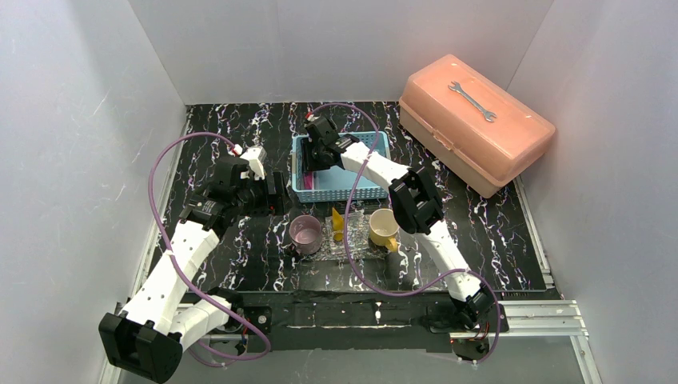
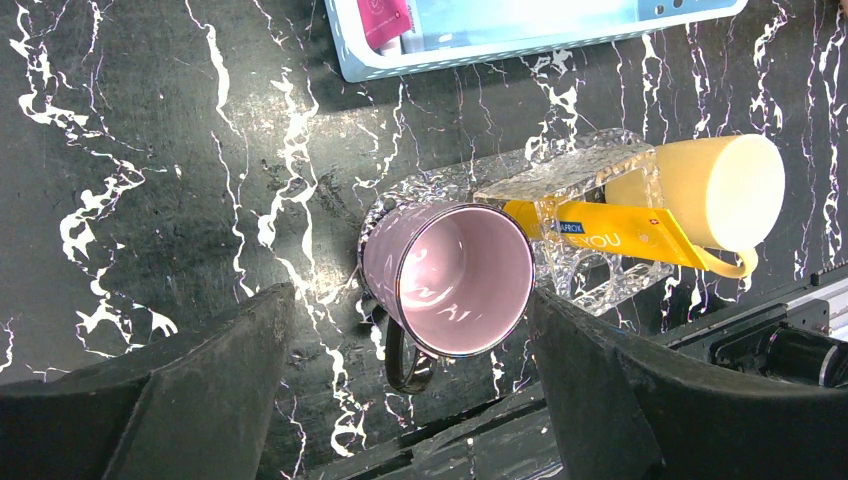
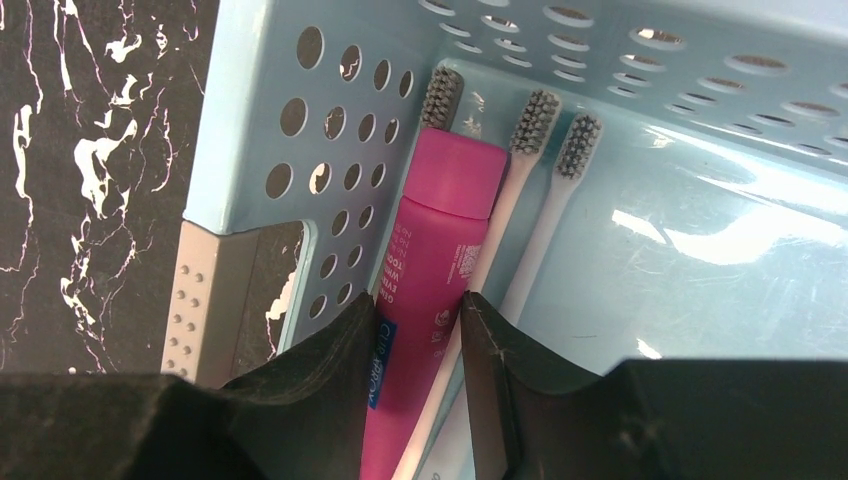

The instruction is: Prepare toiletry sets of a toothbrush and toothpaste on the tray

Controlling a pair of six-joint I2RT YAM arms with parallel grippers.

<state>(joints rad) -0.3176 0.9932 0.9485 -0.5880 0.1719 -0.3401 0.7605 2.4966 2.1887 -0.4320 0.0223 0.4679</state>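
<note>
A pink toothpaste tube (image 3: 440, 230) lies along the left wall of the light-blue basket (image 3: 250, 120), with three pale toothbrushes (image 3: 540, 190) beside it. My right gripper (image 3: 420, 312) reaches down into the basket (image 1: 340, 188), and its fingers press both sides of the pink tube. On the clear glittery tray (image 2: 590, 175) stands a yellow tube (image 2: 610, 230), also visible from the top (image 1: 338, 224). My left gripper (image 2: 410, 293) hangs open above the table left of the tray (image 1: 352, 246), holding nothing.
A purple cup (image 2: 445, 275) stands at the tray's left end and a yellow cup (image 2: 715, 190) at its right end. A pink toolbox (image 1: 476, 120) with a wrench on its lid sits at the back right. White walls enclose the table.
</note>
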